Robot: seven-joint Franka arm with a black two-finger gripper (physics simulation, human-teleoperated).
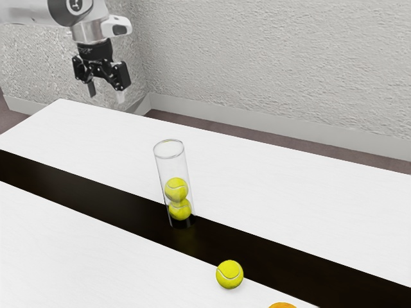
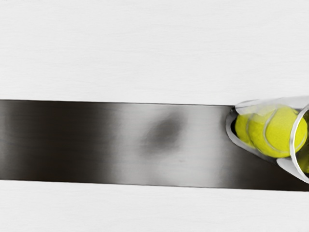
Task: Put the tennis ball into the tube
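My gripper (image 1: 106, 93), fingers apart and empty, hangs high with the pick-up yet to begin, a move that calls for reaching past the tube (image 1: 172, 167) and its two balls (image 1: 176, 190) to the loose tennis ball (image 1: 230, 274) beside the dark stripe (image 1: 96, 200).

From the side opposite the arm, the exterior camera is looking down aslant across the bench (image 1: 289, 192), standing farther from the fingers (image 1: 92, 88) than the tube (image 1: 172, 168) is. The wrist camera is riding beside the fingers, facing steeply down and viewing the tube from nearer. Both are sharing the bench, its dark strip (image 1: 96, 197) and the tube.
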